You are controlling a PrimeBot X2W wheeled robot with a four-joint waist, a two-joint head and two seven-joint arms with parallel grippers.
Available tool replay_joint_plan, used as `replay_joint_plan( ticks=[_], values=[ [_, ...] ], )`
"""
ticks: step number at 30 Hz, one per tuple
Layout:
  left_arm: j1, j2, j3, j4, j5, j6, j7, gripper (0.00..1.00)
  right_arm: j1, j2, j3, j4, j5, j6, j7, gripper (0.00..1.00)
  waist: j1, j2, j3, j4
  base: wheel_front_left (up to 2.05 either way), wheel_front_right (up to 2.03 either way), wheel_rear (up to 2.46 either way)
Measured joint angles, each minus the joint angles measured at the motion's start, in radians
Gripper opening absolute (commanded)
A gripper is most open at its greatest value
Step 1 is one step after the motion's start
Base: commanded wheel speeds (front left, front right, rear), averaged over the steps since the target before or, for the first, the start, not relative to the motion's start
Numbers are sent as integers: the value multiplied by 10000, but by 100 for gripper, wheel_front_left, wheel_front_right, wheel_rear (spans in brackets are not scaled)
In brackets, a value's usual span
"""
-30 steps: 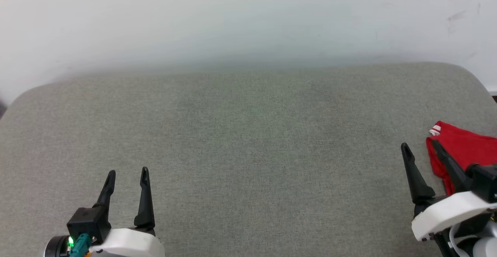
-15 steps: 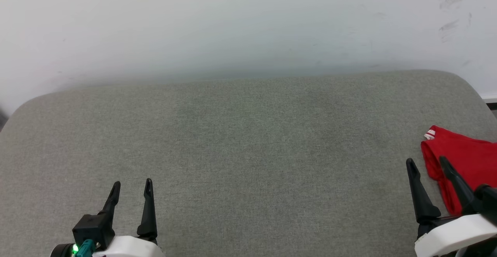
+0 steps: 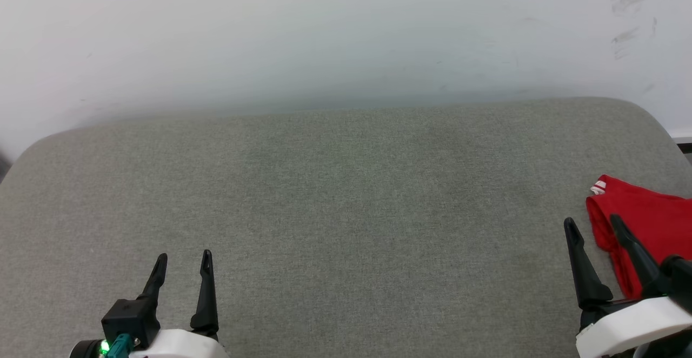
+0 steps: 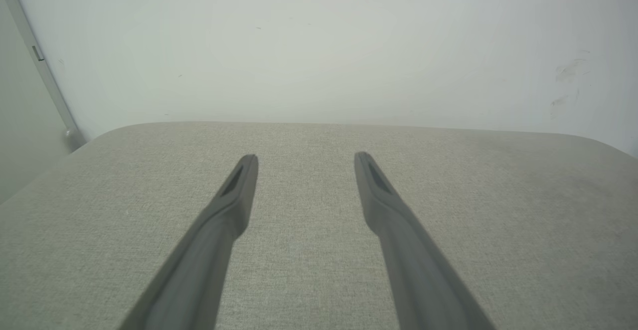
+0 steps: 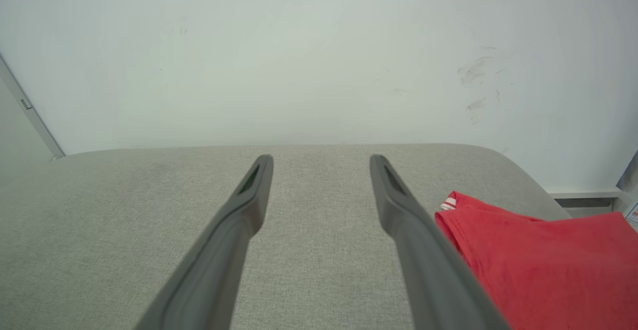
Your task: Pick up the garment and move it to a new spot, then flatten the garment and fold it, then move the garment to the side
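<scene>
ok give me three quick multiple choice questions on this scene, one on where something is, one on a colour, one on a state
1. Where on the table does the shirt lie?
A. in the middle
B. at the right edge, by the right claw
C. at the far left corner

2. What colour is most of the shirt?
A. blue
B. red
C. black

3. How does the right claw stand?
A. open, holding nothing
B. shut on the shirt
C. shut and empty

Answers:
1 B, the head view shows the shirt at the table's right edge next to that claw.
2 B, the cloth is red, with a small white striped bit at one corner.
3 A, in the right wrist view its two fingers stand well apart with nothing gripped between them.
</scene>
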Motion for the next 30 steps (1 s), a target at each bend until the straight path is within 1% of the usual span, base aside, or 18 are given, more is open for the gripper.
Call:
replay_joint_plan(
  ticks=[5, 6, 11, 30],
  values=[
    [-1, 15, -12, -12, 2, 12, 0, 100, -4, -6, -6, -12, 10, 0, -2, 100, 0, 0, -2, 19, 0, 0, 0],
    [0, 15, -21, 0, 0, 12, 2, 0, -2, -2, 0, 4, 17, 0, 2, 0, 0, 0, -1, 26, 0, 0, 0],
    [219, -293, -109, 336, -192, -65, 88, 0, 111, 40, 50, 458, 165, 0, 27, 0, 0, 0, 5, 35, 0, 0, 0],
    [-13, -1012, 986, 851, -2830, -1164, 897, 0, -218, 165, -61, 1480, 3567, 0, 27, 0, 0, 0, 58, 124, 0, 0, 0]
  ],
)
